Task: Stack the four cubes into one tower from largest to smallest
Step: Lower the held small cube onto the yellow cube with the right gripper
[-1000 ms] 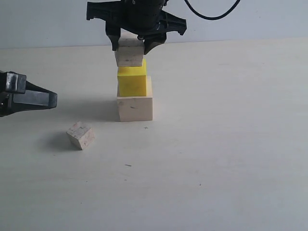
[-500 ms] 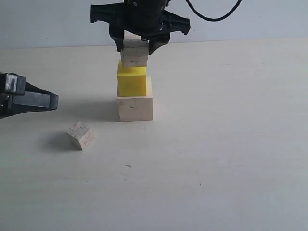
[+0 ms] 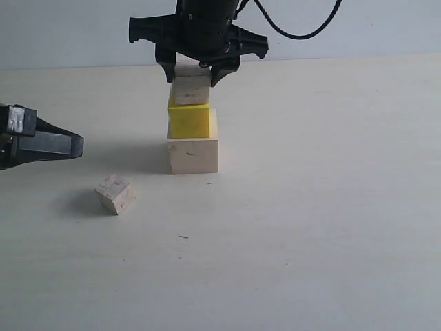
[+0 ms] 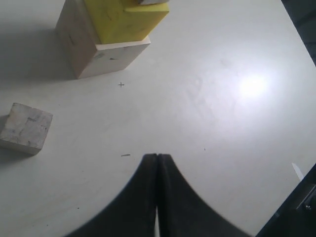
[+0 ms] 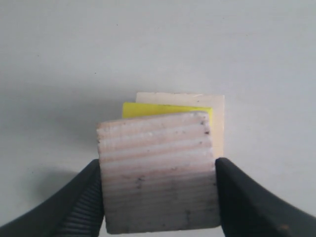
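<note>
The large pale cube [image 3: 193,155] stands on the table with the yellow cube [image 3: 189,121] on top of it. My right gripper [image 3: 192,72] is shut on the grainy wooden cube [image 3: 191,89], which sits right above the yellow cube, at or just over its top face. In the right wrist view the grainy cube [image 5: 158,173] fills the gap between the fingers [image 5: 81,205], with the yellow cube [image 5: 163,110] and large cube [image 5: 217,123] showing behind it. The small cube [image 3: 115,194] lies alone to the front left. My left gripper [image 3: 76,145] hovers shut and empty at the left.
The pale table [image 3: 310,207] ends at a far edge under a light wall [image 3: 69,34]. In the left wrist view the small cube [image 4: 24,128] and the stack's base [image 4: 98,54] lie ahead of the shut gripper [image 4: 157,156]; a dark table edge [image 4: 301,19] shows at one corner.
My right gripper has come down with the grainy cube and shifted slightly, bringing it onto or just above the yellow cube. The left arm and the small cube have not moved.
</note>
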You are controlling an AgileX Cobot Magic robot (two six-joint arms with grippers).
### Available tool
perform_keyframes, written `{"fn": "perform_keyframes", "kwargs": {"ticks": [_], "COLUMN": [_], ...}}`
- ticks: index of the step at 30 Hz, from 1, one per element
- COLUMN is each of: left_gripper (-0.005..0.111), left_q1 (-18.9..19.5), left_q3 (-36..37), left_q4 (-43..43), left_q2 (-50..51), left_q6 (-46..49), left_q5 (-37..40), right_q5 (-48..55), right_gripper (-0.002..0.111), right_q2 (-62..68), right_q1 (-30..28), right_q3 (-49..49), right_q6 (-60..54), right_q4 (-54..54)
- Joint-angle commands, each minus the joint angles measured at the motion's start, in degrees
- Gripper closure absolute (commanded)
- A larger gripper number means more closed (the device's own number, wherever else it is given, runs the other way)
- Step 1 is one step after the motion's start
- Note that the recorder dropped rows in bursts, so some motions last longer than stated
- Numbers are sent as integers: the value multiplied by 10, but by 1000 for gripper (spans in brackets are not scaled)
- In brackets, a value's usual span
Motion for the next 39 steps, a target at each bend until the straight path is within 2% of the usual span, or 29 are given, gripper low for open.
{"fn": "perform_keyframes", "kwargs": {"ticks": [1, 25, 29, 36, 39], "left_gripper": [107, 107, 107, 107, 107], "left_q1": [-3, -3, -3, -3, -3], "left_q3": [2, 2, 2, 2, 2], "left_q4": [-7, -5, -5, -5, -5], "left_q2": [-7, -7, -7, -7, -7], "left_q6": [-1, 0, 0, 0, 0], "left_q5": [2, 2, 5, 5, 7], "right_q5": [-12, 4, 4, -5, -10], "right_gripper": [108, 106, 94, 61, 52], "right_q2": [0, 0, 0, 0, 0], "right_q1": [1, 1, 1, 1, 1], "right_q3": [-3, -3, -3, -3, -3], "right_q6": [0, 0, 0, 12, 13], "right_q4": [2, 2, 2, 2, 2]}}
